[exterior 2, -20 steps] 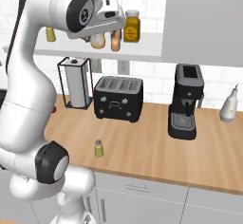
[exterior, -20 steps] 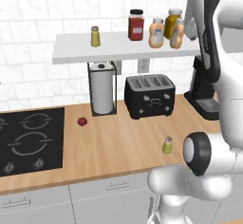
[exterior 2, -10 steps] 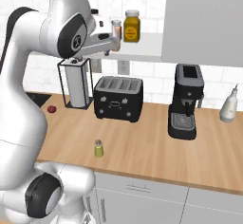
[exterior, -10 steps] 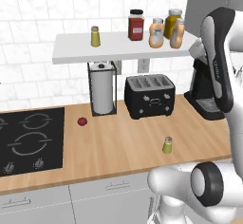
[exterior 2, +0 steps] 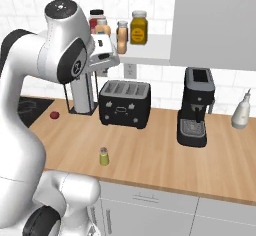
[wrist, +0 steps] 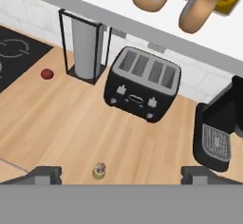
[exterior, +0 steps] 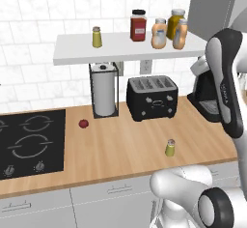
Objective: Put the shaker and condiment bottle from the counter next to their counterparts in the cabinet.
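Shaker (exterior: 170, 148): upright on the wooden counter (exterior: 120, 145), in front of the black toaster (exterior: 152, 98), near the front edge; untouched.
Condiment bottle (exterior: 180, 34): slim, peach, grey cap; on the cabinet (exterior: 87, 53) shelf board, just beside the fatter peach bottle (exterior: 158, 34).
Twin shaker (exterior: 97, 36): upright at the shelf's left part, well apart from the jars.
Other shelf stock: black-lidded red jar (exterior: 138, 25), mustard-yellow jar (exterior: 175, 23).
Gripper (wrist: 118, 173): released, fingers spread wide, empty, high above the counter and looking down on the shaker.
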